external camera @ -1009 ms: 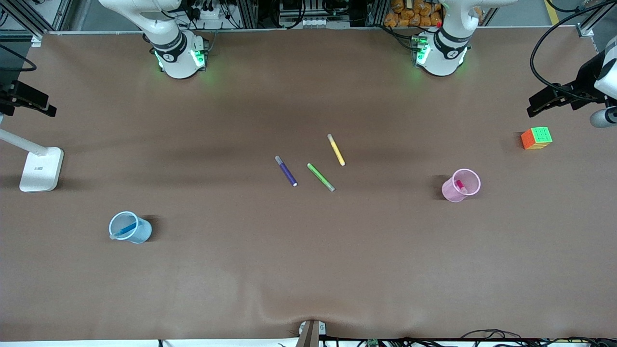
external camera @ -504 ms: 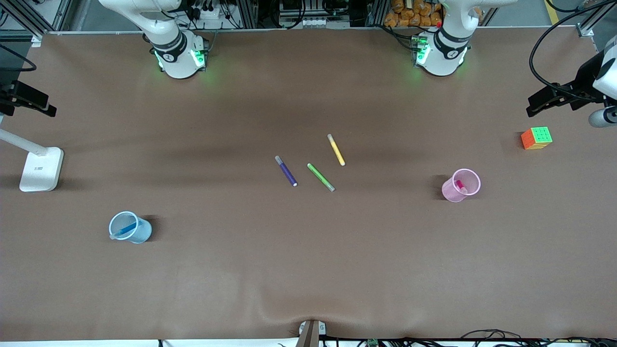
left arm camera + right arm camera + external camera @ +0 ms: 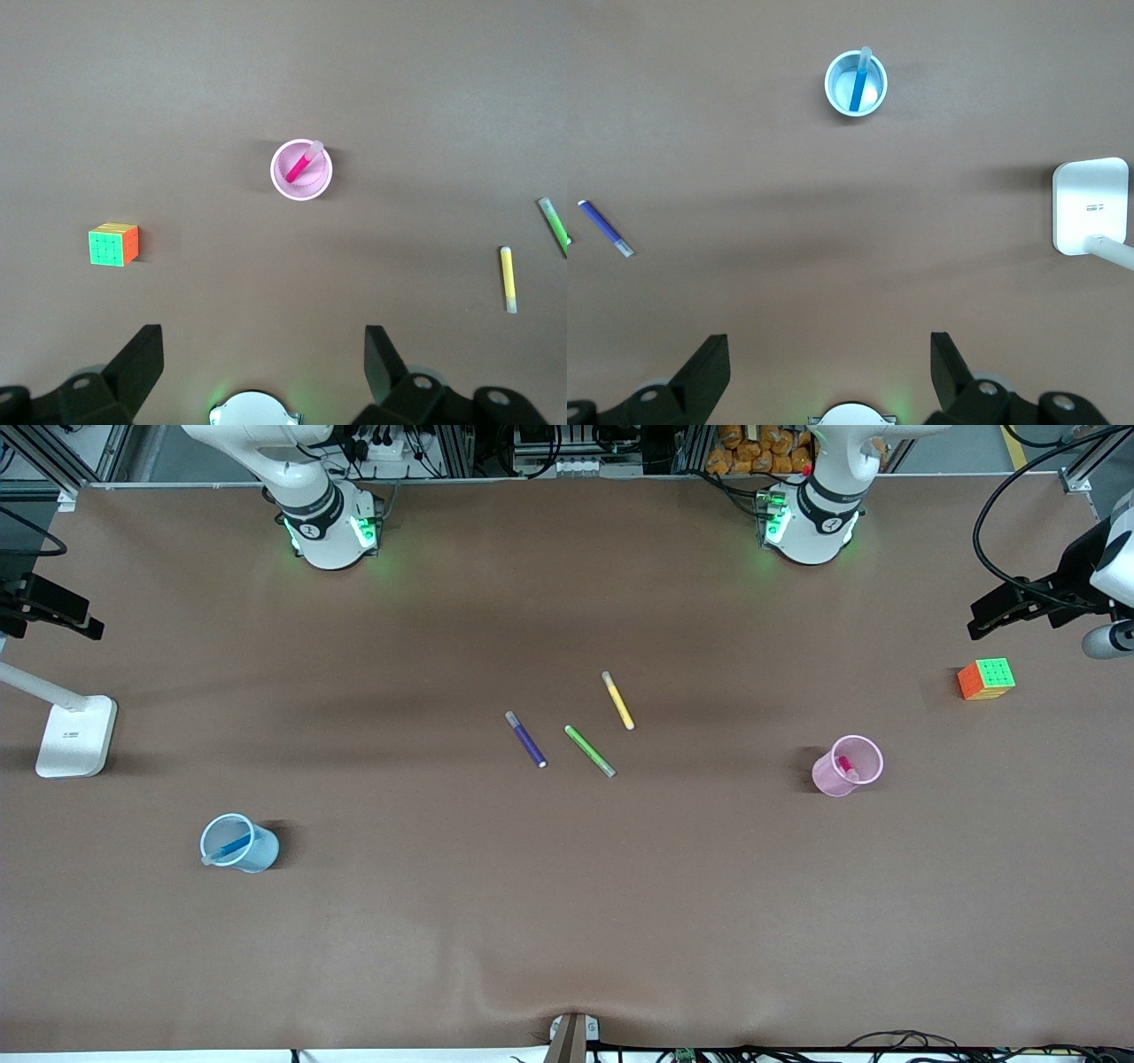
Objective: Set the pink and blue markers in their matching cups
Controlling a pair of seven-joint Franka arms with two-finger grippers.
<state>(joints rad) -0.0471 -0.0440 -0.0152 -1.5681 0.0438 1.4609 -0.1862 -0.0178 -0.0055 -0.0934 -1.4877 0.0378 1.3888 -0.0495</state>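
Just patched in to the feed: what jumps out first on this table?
The pink cup, toward the left arm's end, already holds the pink marker, and the blue cup, toward the right arm's end and nearer the front camera, holds the blue marker. Between them lie purple, green and yellow markers.

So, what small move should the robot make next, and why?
Probably none beyond keeping both arms parked. The pink marker already stands in the pink cup, and the blue marker in the blue cup. The left gripper and right gripper hang open, high over the table, holding nothing. The task looks finished.
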